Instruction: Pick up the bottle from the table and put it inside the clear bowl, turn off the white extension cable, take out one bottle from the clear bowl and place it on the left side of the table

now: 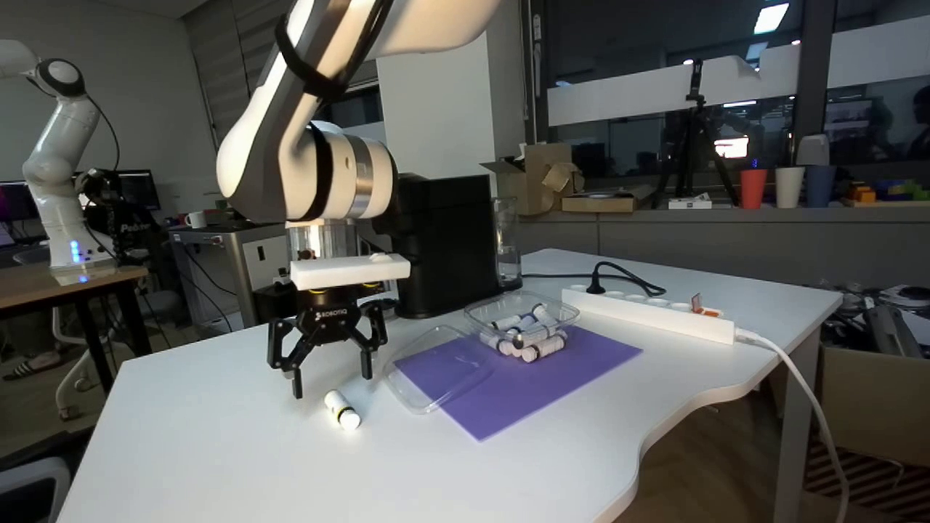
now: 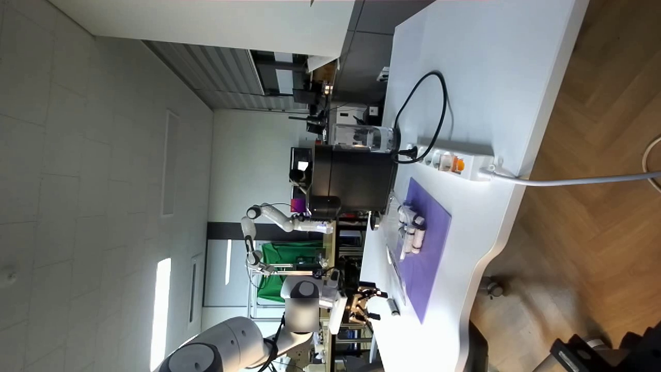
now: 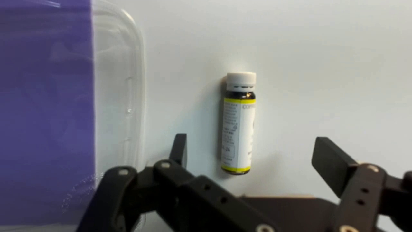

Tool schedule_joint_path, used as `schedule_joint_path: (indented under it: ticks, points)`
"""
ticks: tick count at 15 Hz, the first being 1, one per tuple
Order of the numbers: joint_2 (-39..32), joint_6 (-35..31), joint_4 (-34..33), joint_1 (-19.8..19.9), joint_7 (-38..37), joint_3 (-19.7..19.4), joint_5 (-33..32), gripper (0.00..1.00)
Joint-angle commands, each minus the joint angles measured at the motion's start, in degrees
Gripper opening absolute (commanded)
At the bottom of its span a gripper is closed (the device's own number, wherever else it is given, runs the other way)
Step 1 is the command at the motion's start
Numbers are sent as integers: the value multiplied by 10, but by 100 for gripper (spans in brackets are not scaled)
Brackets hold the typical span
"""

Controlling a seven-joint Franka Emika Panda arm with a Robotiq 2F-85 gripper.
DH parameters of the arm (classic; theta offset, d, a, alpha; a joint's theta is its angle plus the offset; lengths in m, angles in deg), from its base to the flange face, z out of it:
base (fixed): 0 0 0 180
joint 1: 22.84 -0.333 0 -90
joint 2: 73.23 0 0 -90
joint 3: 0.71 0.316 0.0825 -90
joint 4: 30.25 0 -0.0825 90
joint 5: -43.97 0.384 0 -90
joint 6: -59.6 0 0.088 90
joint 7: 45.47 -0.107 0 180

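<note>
A small bottle with a white cap and white label lies on its side on the white table. It also shows in an exterior view and in the wrist view. My gripper is open and empty above it; in the wrist view the fingers stand apart on either side of the bottle's lower end, not touching it. The clear bowl holds several similar bottles. The white extension cable lies behind the bowl, with a black plug and an orange part on its top; it also shows in an exterior view.
A clear lid lies between the bottle and the bowl, partly on a purple sheet. A black box-shaped machine with a clear tank stands behind. A black cord loops near the strip. The table edge curves inward.
</note>
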Motion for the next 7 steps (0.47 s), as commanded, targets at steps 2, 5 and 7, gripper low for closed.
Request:
schedule_joint_path:
  ticks: [2,5,7]
  points:
    - [23,83,-19,-15,-18,-12,-14,100]
    - [14,65,-16,-9,-1,-3,-5,100]
    - [17,69,-16,-10,-1,-4,-6,100]
